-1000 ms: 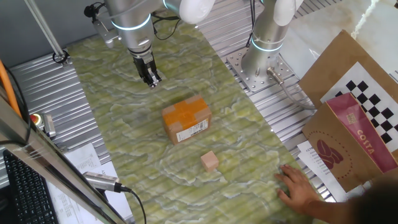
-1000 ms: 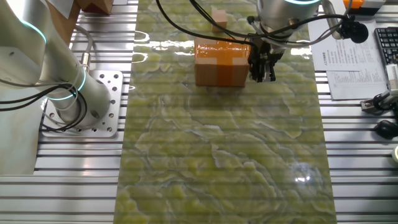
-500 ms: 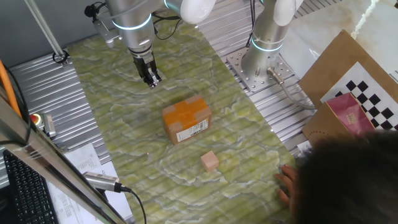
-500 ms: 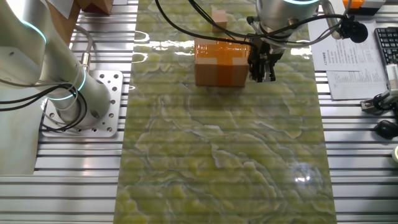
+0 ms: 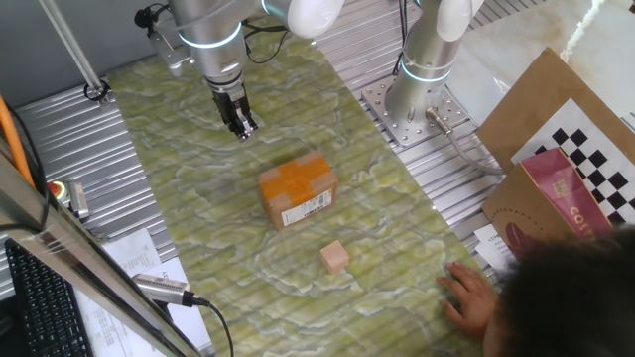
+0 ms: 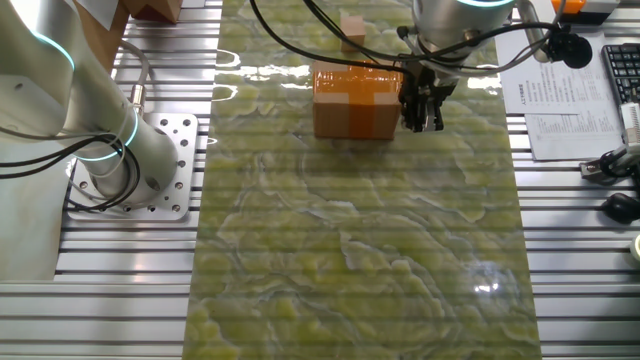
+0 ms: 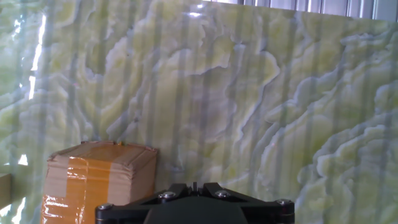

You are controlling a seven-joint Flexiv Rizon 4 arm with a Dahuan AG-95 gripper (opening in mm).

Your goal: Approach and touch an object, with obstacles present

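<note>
The small pale wooden cube [image 5: 335,257] lies on the green marbled mat, on the near side of the cardboard box [image 5: 298,190] with orange tape on top. My gripper [image 5: 241,125] hangs above the mat on the far side of the box, apart from it, fingers together and empty. In the other fixed view the cube [image 6: 352,27] is at the top, behind the box [image 6: 357,100], and the gripper [image 6: 420,112] is just right of the box. In the hand view only the gripper's base [image 7: 194,185] shows, with the box [image 7: 93,180] at lower left; the cube is partly in view at the left edge there.
A person's hand [image 5: 471,297] rests on the mat's right edge, with a dark head at the lower right corner. A second arm's base [image 5: 417,104] stands at the right. A brown bag [image 5: 561,213], papers and a keyboard [image 6: 620,70] lie around the mat.
The arm, box and cube have not moved. The person's dark head at the lower right has shifted, now covering less of the brown bag than half a second ago.
</note>
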